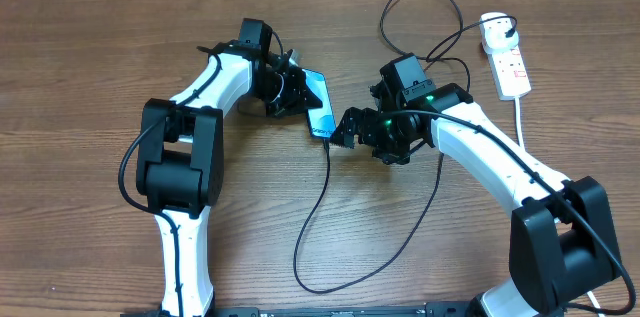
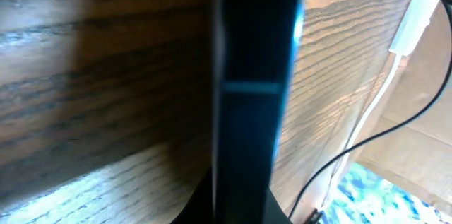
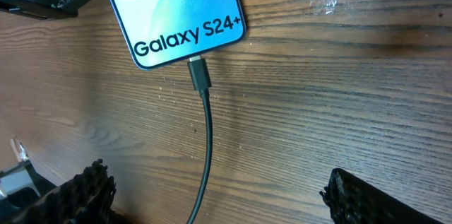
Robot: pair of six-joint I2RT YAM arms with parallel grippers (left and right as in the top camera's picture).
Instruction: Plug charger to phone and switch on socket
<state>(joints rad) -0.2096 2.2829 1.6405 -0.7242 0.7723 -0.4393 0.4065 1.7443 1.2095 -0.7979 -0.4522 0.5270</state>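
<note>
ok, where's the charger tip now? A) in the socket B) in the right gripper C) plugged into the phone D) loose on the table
C: right wrist view shows the charger tip seated in the bottom edge of the phone, right gripper open, holding nothing.

Teal-blue phone (image 3: 176, 5), black charger (image 3: 207, 132), white red-marked socket (image 1: 508, 60), brown wood-grain table (image 1: 100, 47).

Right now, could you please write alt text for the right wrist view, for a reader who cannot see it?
A black cable meets the bottom edge of a phone lying on a wooden table, seemingly plugged in. Below, the right gripper stands open, empty.
</note>
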